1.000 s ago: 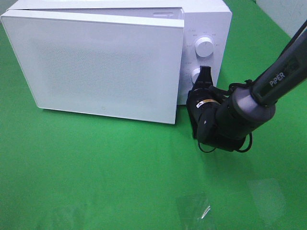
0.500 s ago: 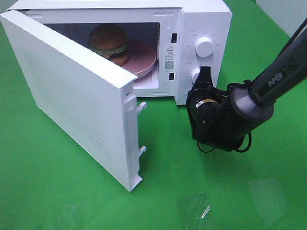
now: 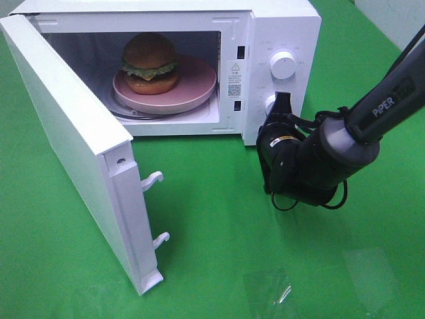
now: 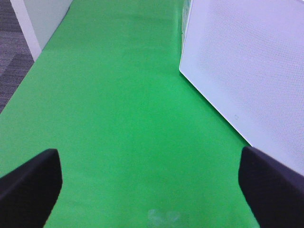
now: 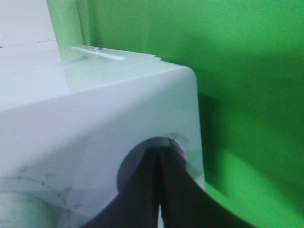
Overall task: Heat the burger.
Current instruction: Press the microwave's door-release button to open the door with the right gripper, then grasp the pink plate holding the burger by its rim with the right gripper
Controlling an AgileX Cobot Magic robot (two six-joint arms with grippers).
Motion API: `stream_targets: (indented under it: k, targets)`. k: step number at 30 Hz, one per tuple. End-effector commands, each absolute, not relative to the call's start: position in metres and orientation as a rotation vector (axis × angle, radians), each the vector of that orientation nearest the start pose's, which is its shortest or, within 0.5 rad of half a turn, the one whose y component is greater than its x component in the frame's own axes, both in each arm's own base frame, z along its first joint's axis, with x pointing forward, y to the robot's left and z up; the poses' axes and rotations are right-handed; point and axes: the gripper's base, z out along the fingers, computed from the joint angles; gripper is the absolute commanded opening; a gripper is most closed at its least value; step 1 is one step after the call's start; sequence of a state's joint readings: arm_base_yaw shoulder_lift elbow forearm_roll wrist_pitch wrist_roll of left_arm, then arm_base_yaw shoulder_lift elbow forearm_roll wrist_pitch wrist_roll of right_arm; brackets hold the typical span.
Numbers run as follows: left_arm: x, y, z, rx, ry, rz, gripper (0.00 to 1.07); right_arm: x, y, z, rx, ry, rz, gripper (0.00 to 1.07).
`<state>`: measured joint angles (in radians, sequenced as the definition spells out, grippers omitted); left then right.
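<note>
Burger: the burger [image 3: 150, 63] sits upright on a pink plate [image 3: 199, 92] inside the open cavity of the white microwave [image 3: 292, 26], a little left of the plate's middle.
Door: the door [image 3: 73, 146] stands wide open on its left hinge. Its free edge, with 2 latch hooks [image 3: 154, 179], points out over the green surface [image 3: 219, 239] toward the front.
Right end effector: the right end effector [image 3: 281, 105] is clenched on nothing. Its joined tips press against the lower knob [image 3: 270, 104] of the control panel, just below the upper dial [image 3: 283, 65].
Left end effector: it is out of the high view. Its own camera shows the left end effector [image 4: 152, 185] released, dark fingers [image 4: 28, 185] spread wide over bare green, with the door's outer face near on 1 side.
Key relation: from the right end effector the burger lies to the left and deeper in, past the panel's edge. It is round, so there is no long axis to mind. I judge the burger itself needs nothing more. The door must be shut, and its outer face is on the left arm's side, so that arm is nearer for the push.
In the way: I see nothing in the door's arc. The hooks must meet the 2 slots [image 3: 237, 50] beside the cavity.
Risk: an off-centre push may shove the whole microwave rather than latch the door.
</note>
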<state>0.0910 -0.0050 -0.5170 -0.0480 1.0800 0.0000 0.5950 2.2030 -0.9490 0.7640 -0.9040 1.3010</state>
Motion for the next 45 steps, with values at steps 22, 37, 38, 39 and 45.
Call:
stream_targets:
  k: [22, 37, 38, 39, 45]
  targets:
    - [-0.008, -0.005, 0.281, -0.091, 2.022, -0.001, 0.95, 0.313, 0.172, 0.101, 1.237, 1.797, 0.995, 0.00]
    - [-0.008, -0.005, 0.281, -0.091, 2.022, -0.001, 0.95, 0.281, 0.169, 0.143, 0.473, 2.240, 0.664, 0.00]
    - [-0.008, -0.005, 0.281, -0.091, 2.022, -0.001, 0.95, 0.281, 0.169, 0.143, 0.473, 2.240, 0.664, 0.00]
    - [-0.008, -0.005, 0.281, -0.091, 2.022, -0.001, 0.95, 0.279, 0.169, 0.144, 0.428, 2.255, 0.647, 0.00]
    - [-0.008, -0.005, 0.281, -0.091, 2.022, -0.001, 0.95, 0.270, 0.168, 0.156, 0.108, 2.338, 0.532, 0.00]
